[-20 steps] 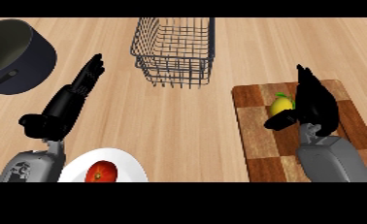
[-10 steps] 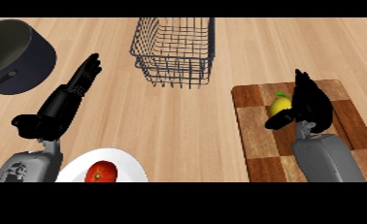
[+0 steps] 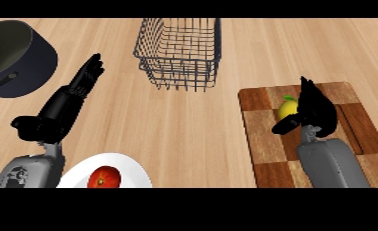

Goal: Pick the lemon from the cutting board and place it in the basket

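On my light wooden bench [image 3: 184, 125], a dark pot [image 3: 22, 57] sits far left. My left hand [image 3: 63, 107] rests open, fingers straight, over the bare bench, beyond and left of a white plate [image 3: 129, 167] holding a red fruit [image 3: 103, 177]. The wire basket [image 3: 179, 52] stands centre. Rightward, my right hand [image 3: 314, 110] touches the lemon [image 3: 289, 106] on the cutting board [image 3: 258, 135]; I cannot tell its fingers' state.

Kitchen: wooden counter [image 3: 192, 125], pot [image 3: 22, 60], cutting board [image 3: 266, 140].

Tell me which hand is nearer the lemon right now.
Right. The right hand is over the cutting board, right beside the lemon, thumb just below it. The left hand rests open far across the counter, near the pot.
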You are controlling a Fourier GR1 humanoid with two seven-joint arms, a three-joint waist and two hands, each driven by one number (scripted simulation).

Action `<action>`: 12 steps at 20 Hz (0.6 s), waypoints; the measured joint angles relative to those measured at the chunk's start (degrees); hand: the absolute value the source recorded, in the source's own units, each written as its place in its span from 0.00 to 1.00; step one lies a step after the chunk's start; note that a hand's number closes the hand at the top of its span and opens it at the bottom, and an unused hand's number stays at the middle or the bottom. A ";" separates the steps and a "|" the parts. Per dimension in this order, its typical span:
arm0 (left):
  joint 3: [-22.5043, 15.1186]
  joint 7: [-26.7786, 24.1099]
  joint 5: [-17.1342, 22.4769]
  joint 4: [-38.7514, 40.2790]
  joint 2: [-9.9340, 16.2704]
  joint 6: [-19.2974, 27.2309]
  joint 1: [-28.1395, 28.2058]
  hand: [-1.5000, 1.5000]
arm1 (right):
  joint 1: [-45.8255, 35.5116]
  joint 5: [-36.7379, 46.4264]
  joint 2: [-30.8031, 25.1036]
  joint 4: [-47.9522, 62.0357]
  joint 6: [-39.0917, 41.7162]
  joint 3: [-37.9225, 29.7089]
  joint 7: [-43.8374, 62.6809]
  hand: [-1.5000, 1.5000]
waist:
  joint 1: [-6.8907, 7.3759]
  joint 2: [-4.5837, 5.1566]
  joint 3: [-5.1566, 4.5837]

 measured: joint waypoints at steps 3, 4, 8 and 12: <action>-0.22 0.29 -0.70 -0.11 -0.80 0.02 0.12 0.50 | -0.32 -1.18 0.08 2.38 -0.08 -1.33 -2.44 1.00 | 0.06 -0.10 -0.11; -0.35 -0.25 -1.20 -0.04 -1.08 0.22 0.51 0.50 | -1.11 -1.34 0.40 3.81 -0.13 -1.52 -3.01 1.00 | 0.07 -0.15 -0.17; 0.05 0.34 -1.05 -0.31 -1.42 -0.23 0.14 0.50 | -0.45 -1.34 1.05 4.07 1.41 -0.62 -3.69 1.00 | 0.00 -0.42 -0.42; 0.44 0.67 -1.33 -0.37 -1.63 -0.39 -0.23 0.50 | -1.29 -0.50 0.88 6.18 0.96 -0.61 -5.44 1.00 | 0.04 -0.61 -0.63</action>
